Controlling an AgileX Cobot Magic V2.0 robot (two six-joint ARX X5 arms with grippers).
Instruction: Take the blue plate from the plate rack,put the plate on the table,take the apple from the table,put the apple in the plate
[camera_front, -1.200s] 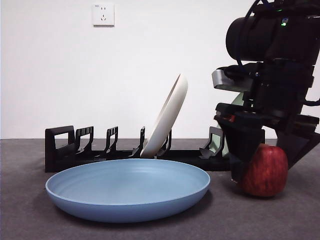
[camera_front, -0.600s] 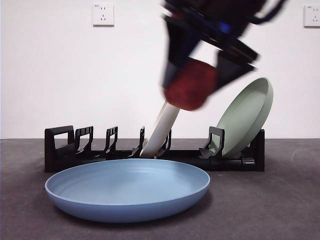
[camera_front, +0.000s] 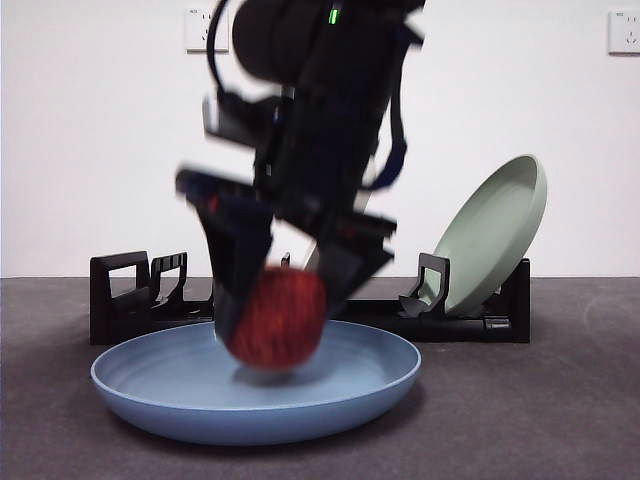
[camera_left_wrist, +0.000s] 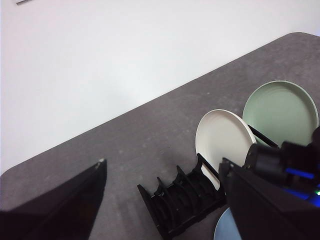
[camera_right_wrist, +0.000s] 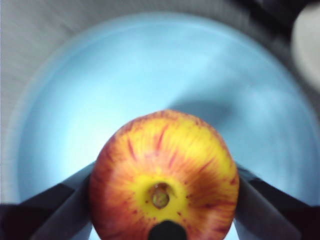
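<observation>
My right gripper (camera_front: 278, 310) is shut on the red apple (camera_front: 275, 318) and holds it low over the middle of the blue plate (camera_front: 385, 362), which lies flat on the table (camera_front: 540, 420). The image is blurred, so I cannot tell whether the apple touches the plate. In the right wrist view the apple (camera_right_wrist: 165, 175) sits between the jaws with its yellow stem hollow toward the camera and the blue plate (camera_right_wrist: 100, 75) behind it. The black plate rack (camera_front: 130, 290) stands behind the plate. My left gripper (camera_left_wrist: 162, 165) is open and empty, high above the rack (camera_left_wrist: 185, 200).
A pale green plate (camera_front: 490, 235) leans in the rack's right end. A cream-white plate (camera_left_wrist: 222, 137) stands in the rack's middle, mostly hidden by the arm in the front view. White wall with sockets (camera_front: 206, 28) behind.
The right gripper lifted the apple from the table at the right, swung it left over the rack, and has now lowered it into the blue plate.
</observation>
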